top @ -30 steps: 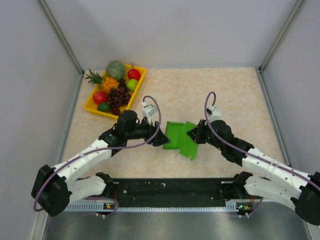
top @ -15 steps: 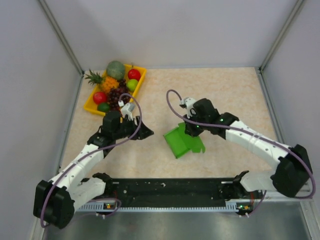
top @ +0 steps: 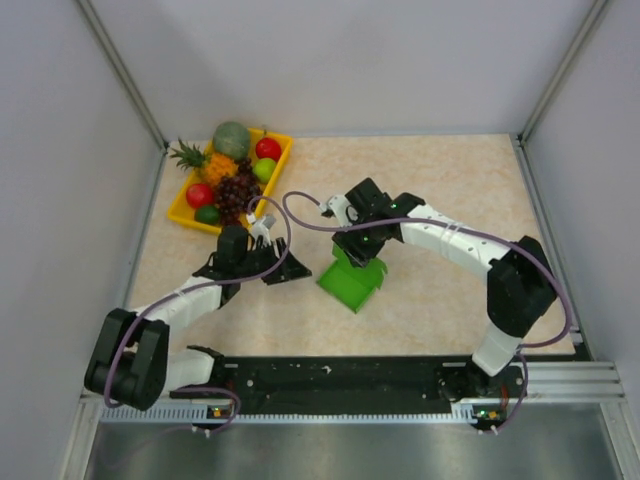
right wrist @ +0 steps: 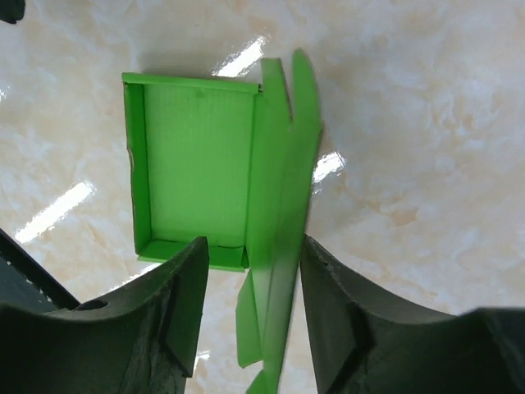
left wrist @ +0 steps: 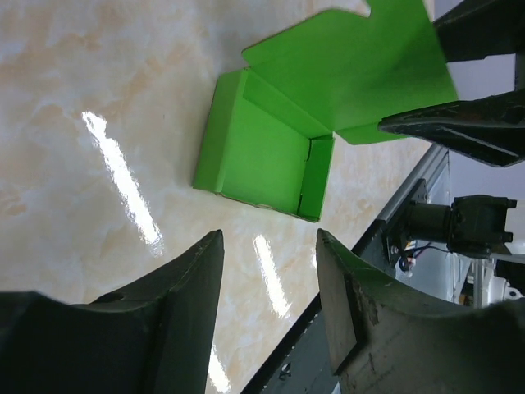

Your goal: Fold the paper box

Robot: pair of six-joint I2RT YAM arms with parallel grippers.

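the paper box (top: 351, 284) sits on the surface (top: 450, 180) between our arms, tray formed. our right fingers (right wrist: 176, 316), parted, straddle its upright lid (right wrist: 283, 189), probably to tip it shut; our left fingers (left wrist: 184, 312) hover nearby, open and empty.

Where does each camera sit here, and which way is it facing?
Top external: above and behind the arm bases, looking down on the table; shows both arms, the fruit tray, the paper box.
Right wrist: on the right gripper, looking nearly straight down into the box; own fingers flank its raised flap.
Left wrist: on the left gripper, looking obliquely across the table at the box; own fingers, plus the right gripper's fingers beyond.
Shared: all three show the box.
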